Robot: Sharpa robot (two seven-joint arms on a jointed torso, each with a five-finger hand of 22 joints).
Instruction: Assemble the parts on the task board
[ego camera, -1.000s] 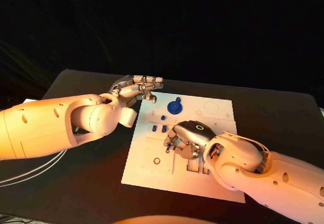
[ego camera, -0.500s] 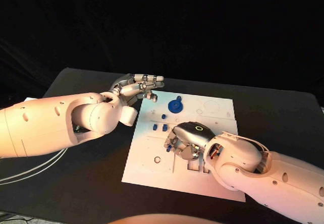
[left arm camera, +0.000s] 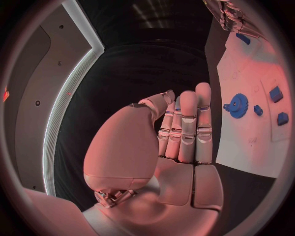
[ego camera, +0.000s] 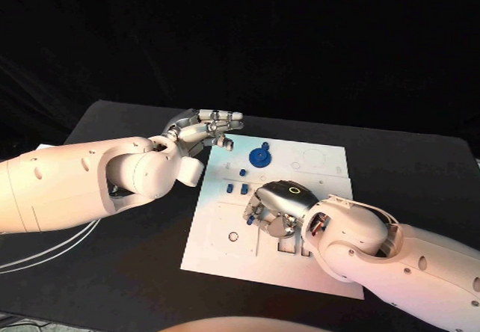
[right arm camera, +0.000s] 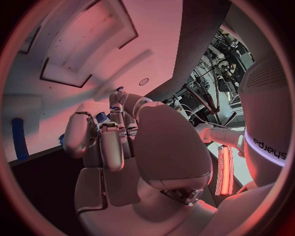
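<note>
The white task board [ego camera: 225, 247] lies mid-table. On its far part stands a blue gear [ego camera: 260, 157], also seen as the gear [left arm camera: 238, 105] from the left wrist. Small blue parts [ego camera: 236, 189] lie just nearer. My left hand [ego camera: 204, 127] hovers off the board's far left corner; thumb and fingers are part open, nothing between them. My right hand [ego camera: 279, 205] is curled over the board's middle, fingertips above it. In the right wrist view its fingers [right arm camera: 101, 140] hide whatever lies under them; blue parts [right arm camera: 101, 118] lie just beyond.
The black table [ego camera: 116, 279] surrounds the board on all sides. White cables [ego camera: 41, 253] run along its left side under my left arm. Recessed slots [ego camera: 290, 247] in the board sit close by my right wrist.
My left hand has not moved. My right hand stays curled over the same spot.
</note>
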